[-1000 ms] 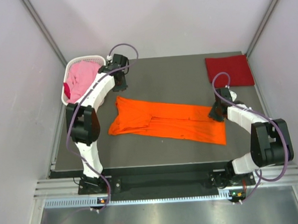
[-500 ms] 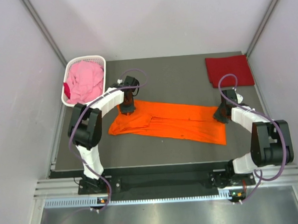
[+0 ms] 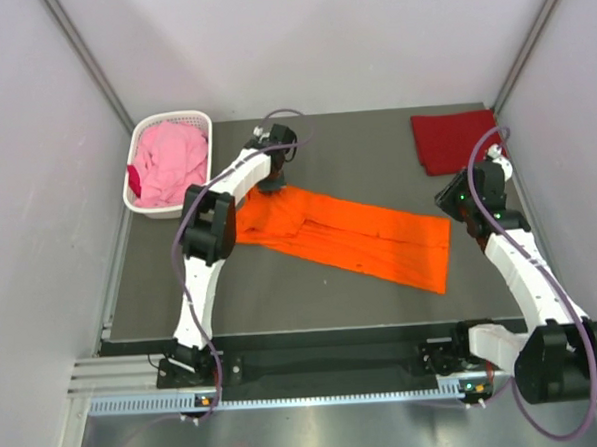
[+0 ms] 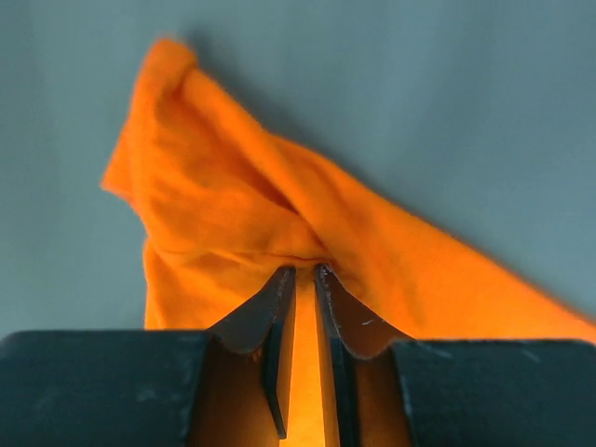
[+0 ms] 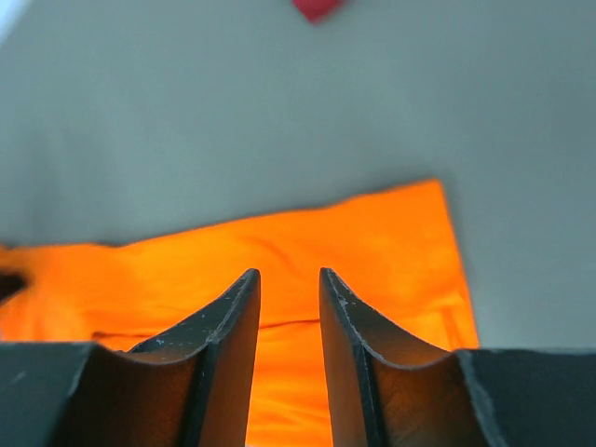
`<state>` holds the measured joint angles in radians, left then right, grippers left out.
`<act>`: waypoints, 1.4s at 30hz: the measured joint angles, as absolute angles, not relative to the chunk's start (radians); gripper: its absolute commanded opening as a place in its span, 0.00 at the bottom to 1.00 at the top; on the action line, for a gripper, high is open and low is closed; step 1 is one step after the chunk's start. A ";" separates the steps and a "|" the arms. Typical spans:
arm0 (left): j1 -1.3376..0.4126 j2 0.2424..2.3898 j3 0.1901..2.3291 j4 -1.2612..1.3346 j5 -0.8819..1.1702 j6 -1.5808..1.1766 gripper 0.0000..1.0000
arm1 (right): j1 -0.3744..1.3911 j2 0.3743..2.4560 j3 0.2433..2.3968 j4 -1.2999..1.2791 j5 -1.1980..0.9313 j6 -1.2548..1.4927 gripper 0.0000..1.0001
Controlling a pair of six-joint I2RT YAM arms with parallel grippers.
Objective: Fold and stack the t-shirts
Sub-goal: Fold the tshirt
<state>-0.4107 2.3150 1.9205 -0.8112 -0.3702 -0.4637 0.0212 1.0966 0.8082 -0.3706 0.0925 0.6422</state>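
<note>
The bright orange t-shirt (image 3: 370, 242) lies in a long strip slanting across the mat. My left gripper (image 3: 274, 182) is at its far left end, shut on a puckered fold of orange cloth (image 4: 214, 205) pinched between the tips (image 4: 303, 270). My right gripper (image 3: 450, 204) hangs raised over the shirt's right end (image 5: 354, 242), open with nothing between its fingers (image 5: 289, 275). The dark red t-shirt (image 3: 456, 141) lies folded at the back right corner, and only its tip (image 5: 317, 7) shows in the right wrist view. The pink t-shirt (image 3: 170, 158) is heaped in the basket.
The white lattice basket (image 3: 173, 117) stands at the back left, with a scrap of dark red cloth (image 3: 134, 179) at its left side. Pale walls close in both sides. The table's front edge runs just ahead of the arm bases.
My left gripper came from beside the basket to the orange shirt's left end, closed on it and dragged it back and to the right. My right gripper lifted off the shirt's right edge.
</note>
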 measured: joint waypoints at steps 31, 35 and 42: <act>-0.761 1.875 1.469 -0.163 -0.027 -0.527 0.12 | 0.035 1.057 0.916 -0.503 -0.084 0.561 0.37; -0.814 1.956 1.462 -0.165 -0.027 -0.559 0.06 | 0.035 1.024 0.941 -0.516 -0.106 0.556 0.37; -0.896 2.066 1.463 -0.244 -0.073 -0.624 0.03 | 0.034 1.015 0.944 -0.532 -0.120 0.542 0.37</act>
